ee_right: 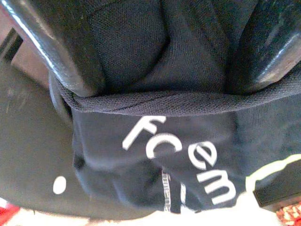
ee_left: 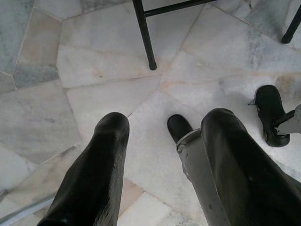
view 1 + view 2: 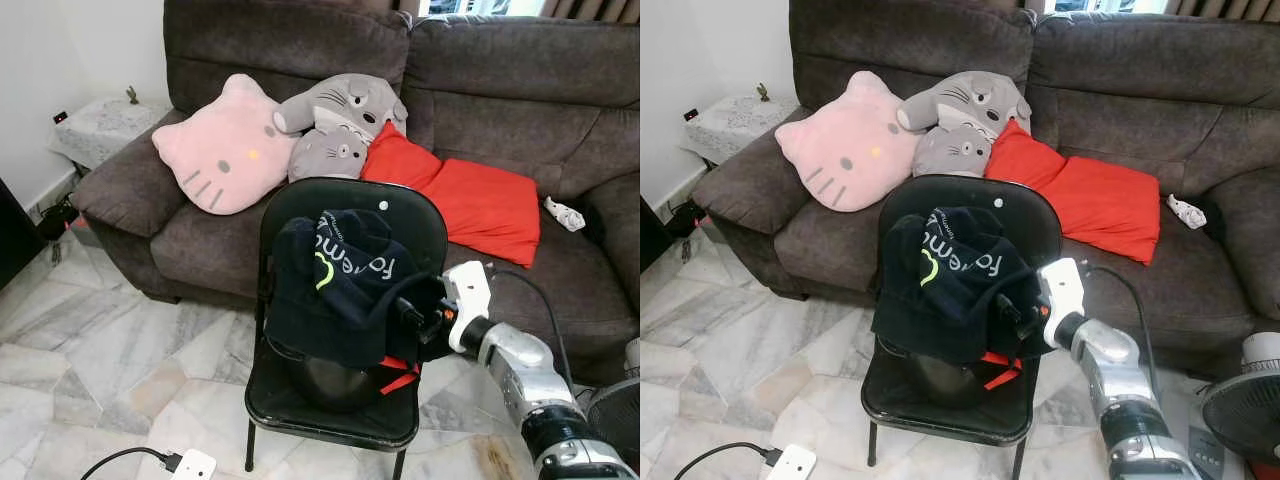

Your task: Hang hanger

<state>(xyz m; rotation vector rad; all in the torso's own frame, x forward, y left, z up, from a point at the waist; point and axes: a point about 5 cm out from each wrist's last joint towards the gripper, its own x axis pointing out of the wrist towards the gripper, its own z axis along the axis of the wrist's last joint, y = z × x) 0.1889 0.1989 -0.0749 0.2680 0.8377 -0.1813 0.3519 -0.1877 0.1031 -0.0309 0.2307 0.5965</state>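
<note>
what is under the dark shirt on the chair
Below the dark shirt a red hanger pokes out, above the black chair seat. The rest of the hanger is covered by cloth. The right tool is open at the shirt.

A home living room. A dark brown fabric sofa [image 3: 520,120] carries a pink cat-face cushion [image 3: 225,145], two grey cartoon-animal plush cushions [image 3: 335,125] and a red cushion [image 3: 470,200]. The floor [image 3: 110,350] is pale marble in irregular slabs. A small side table under a lace cloth [image 3: 105,125] stands beside the sofa, a black folding chair [image 3: 350,300] stands before it, and an electric fan [image 3: 1245,405] stands near the sofa.
</note>
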